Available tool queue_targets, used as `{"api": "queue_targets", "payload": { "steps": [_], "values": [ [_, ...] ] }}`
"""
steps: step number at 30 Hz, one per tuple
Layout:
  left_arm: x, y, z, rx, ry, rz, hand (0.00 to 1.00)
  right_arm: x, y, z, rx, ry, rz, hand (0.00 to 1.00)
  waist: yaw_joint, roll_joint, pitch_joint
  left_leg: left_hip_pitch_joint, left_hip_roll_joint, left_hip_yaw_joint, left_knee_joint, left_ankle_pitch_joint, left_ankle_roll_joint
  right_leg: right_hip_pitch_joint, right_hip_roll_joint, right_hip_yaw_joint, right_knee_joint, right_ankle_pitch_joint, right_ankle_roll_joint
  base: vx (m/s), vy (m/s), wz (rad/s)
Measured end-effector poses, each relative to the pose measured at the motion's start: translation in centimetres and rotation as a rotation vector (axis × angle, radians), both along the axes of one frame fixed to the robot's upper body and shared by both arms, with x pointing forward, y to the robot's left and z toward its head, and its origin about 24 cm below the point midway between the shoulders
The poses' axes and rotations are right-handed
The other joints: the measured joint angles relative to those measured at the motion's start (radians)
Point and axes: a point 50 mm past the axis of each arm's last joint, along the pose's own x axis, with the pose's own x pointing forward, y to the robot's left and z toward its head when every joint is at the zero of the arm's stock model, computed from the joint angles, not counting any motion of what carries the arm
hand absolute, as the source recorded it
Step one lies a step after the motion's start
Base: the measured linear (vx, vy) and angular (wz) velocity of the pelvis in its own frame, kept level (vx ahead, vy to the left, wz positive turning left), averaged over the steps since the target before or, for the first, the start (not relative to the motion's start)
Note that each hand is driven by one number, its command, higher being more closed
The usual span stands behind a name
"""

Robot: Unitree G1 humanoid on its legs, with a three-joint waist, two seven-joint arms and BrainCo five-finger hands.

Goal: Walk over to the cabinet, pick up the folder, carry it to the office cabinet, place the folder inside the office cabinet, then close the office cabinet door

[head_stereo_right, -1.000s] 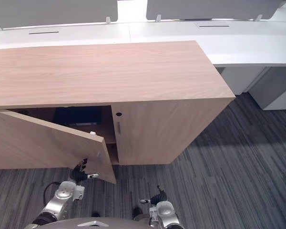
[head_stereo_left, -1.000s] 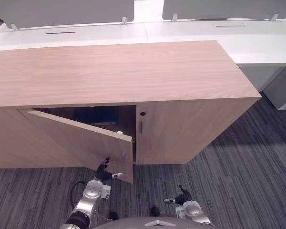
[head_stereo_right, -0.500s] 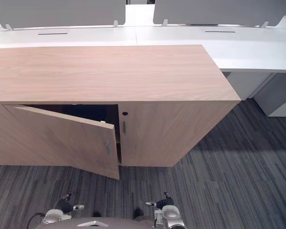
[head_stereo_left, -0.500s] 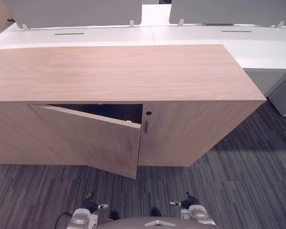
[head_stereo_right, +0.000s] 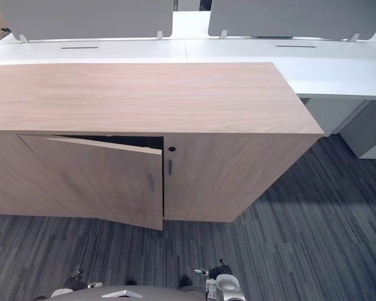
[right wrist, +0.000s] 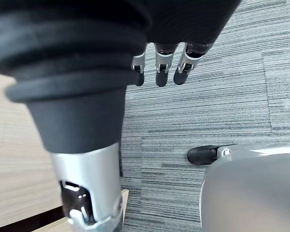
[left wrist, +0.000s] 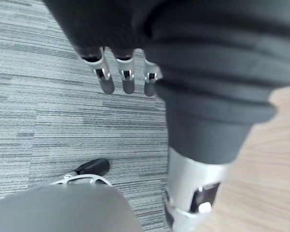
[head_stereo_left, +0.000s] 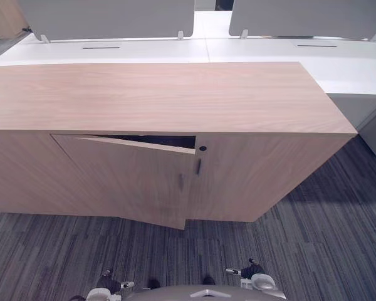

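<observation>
The office cabinet [head_stereo_left: 175, 94] stood ahead of and above your fingers [left wrist: 106, 82], which hung low over the carpet floor [head_stereo_left: 313, 251]. Its left door [head_stereo_left: 125, 182] was ajar. The door's free edge stood out toward your fingers but well apart from them, with a dark wedge of gap [head_stereo_left: 169, 140] along its top. The folder was in neither hand; I judged it lay behind that door, hidden in the dark.

The door would likely have handled as a stiff, hinged panel, light to swing, with smooth veneer slick under fingertips. You'd have done best with a flat push near the free edge beside the small handle [head_stereo_left: 180, 182], far from the hinge, rather than a pinch. Your left hand [left wrist: 128, 79] and right hand [right wrist: 160, 72] both had fingers straight and relaxed, holding nothing.
</observation>
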Motion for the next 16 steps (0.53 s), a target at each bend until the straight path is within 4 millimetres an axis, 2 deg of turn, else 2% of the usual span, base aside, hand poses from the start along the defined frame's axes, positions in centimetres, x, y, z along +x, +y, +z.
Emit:
{"api": "queue_targets", "payload": {
  "steps": [4,16],
  "values": [
    [-0.01,0.03,0.00,-0.001,-0.001,0.007,0.00,-0.16,-0.12,-0.06,0.005,0.004,-0.020,0.00,-0.001,-0.002,-0.001,-0.008,-0.013,-0.026,0.000,0.006,0.016,0.006,-0.013,-0.026,0.002,-0.002,0.006,0.02,-0.001,0.19],
    [-0.23,-0.01,-0.12,-0.010,0.012,0.022,0.00,-0.36,-0.10,-0.25,0.014,0.026,-0.040,0.00,0.003,-0.005,-0.002,-0.005,-0.017,-0.046,-0.001,0.011,0.023,0.020,-0.018,-0.051,0.003,-0.003,0.006,-0.02,-0.018,0.05]
  ]
}}
